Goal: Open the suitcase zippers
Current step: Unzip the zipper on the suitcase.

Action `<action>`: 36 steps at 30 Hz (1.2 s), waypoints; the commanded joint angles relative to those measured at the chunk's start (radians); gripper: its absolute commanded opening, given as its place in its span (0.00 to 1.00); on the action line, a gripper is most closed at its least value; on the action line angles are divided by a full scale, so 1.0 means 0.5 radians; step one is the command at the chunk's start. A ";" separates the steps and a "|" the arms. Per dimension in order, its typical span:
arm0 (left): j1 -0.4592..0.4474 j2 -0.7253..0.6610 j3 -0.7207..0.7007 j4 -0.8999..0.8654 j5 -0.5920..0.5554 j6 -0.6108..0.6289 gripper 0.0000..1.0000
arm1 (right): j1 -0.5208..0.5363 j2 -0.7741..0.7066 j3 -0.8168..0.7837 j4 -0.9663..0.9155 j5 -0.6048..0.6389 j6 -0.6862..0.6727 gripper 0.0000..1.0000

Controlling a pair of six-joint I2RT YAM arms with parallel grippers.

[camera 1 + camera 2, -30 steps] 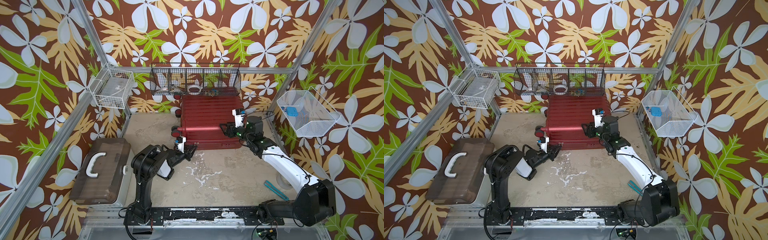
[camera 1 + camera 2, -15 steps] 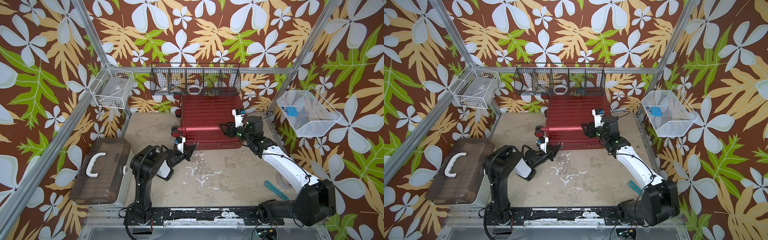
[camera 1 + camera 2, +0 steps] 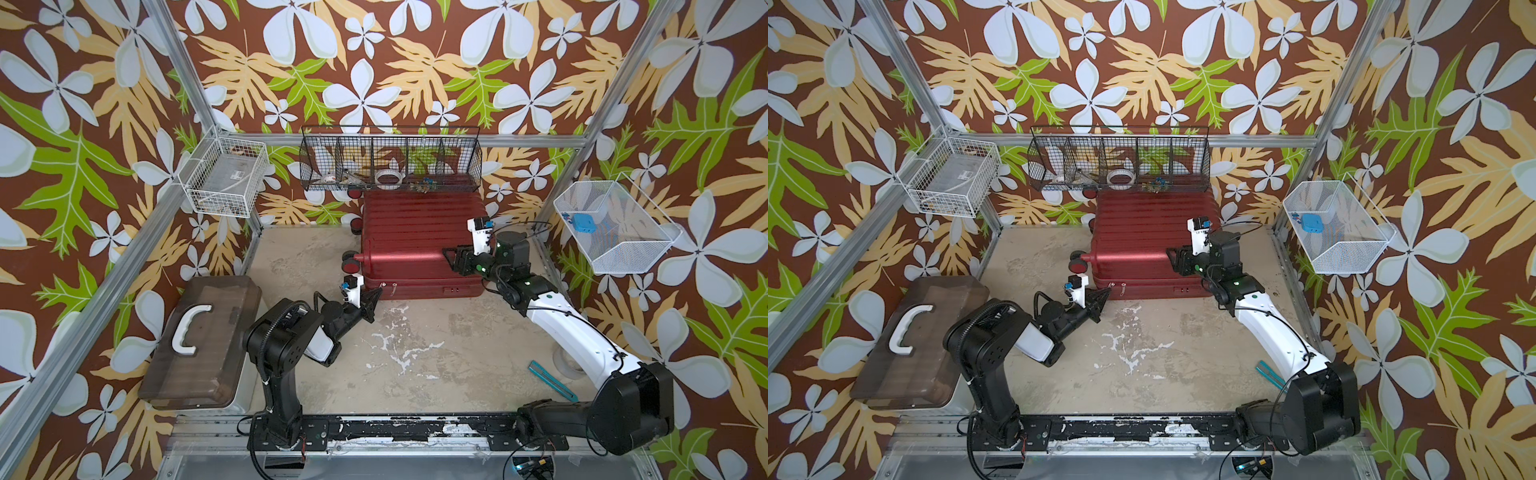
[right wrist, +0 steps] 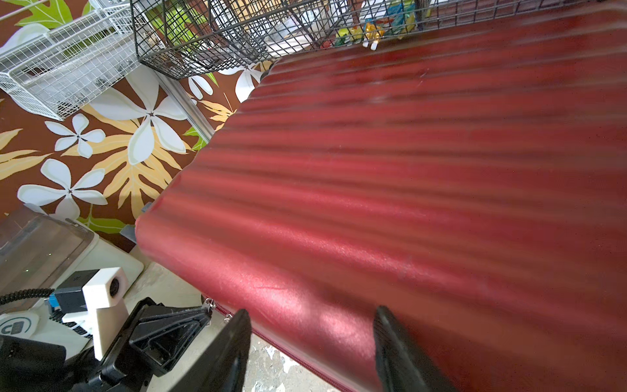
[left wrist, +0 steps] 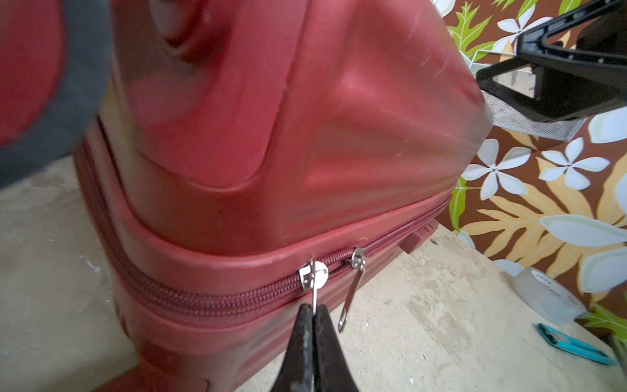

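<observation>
**Left gripper pinching a zipper pull**

Left gripper [image 5: 314,310] was clamped on the thin pull [image 5: 315,293] of one slider. A second pull [image 5: 353,288] hung free just beside it. The suitcase [image 3: 415,237] lay flat at the back of the table [image 3: 457,332], its zipper [image 5: 220,300] closed along the near side. The right gripper [image 4: 312,315] stood spread over the shell. The draw should probably follow the zipper line toward the wheel corner, away from the second slider; a skewed tug risked slipping off the pull.
</observation>
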 commanded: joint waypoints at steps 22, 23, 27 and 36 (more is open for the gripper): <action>0.166 -0.287 -0.094 0.039 -0.175 0.544 0.00 | -0.011 0.013 0.003 -0.293 -0.069 0.017 0.60; 0.179 -0.339 -0.101 -0.034 -0.173 0.569 0.00 | -0.011 0.010 0.013 -0.297 -0.074 0.017 0.61; 0.292 -0.453 -0.083 -0.289 -0.045 0.572 0.00 | -0.010 -0.005 0.033 -0.311 -0.055 -0.001 0.61; 0.346 -0.395 0.050 -0.583 0.261 0.452 0.00 | -0.009 -0.023 0.023 -0.306 -0.076 0.020 0.61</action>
